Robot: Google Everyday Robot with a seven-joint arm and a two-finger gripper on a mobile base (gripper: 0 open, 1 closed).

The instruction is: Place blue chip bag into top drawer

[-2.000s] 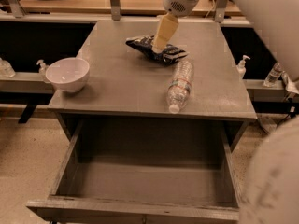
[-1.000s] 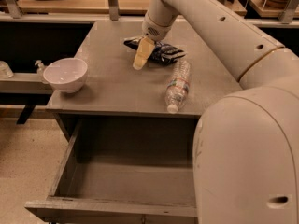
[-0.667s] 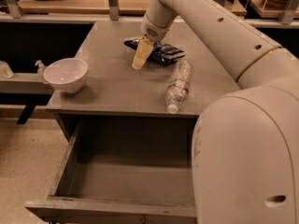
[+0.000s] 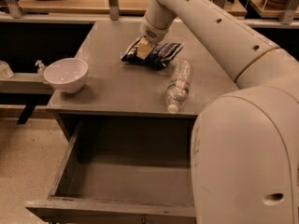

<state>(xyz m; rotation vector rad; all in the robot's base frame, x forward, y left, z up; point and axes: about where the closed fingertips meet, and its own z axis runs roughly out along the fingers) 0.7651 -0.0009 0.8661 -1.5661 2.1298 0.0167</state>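
The blue chip bag (image 4: pixel 161 54) lies crumpled on the grey table top (image 4: pixel 112 85), toward the back middle. My gripper (image 4: pixel 142 49) reaches down from the white arm and sits right on the bag's left half, its tan fingers (image 4: pixel 144 50) against the foil. The top drawer (image 4: pixel 124 181) is pulled open below the table's front edge, and its inside is bare. The arm's large white body hides the drawer's right part.
A clear plastic water bottle (image 4: pixel 179 85) lies on its side just right and in front of the bag. A white bowl (image 4: pixel 66 73) stands at the table's front left corner. Shelving and a wooden bench run behind the table.
The gripper has moved left from over the bag's middle onto its left half and dropped lower onto it. The bag, bottle and bowl stay where they were.
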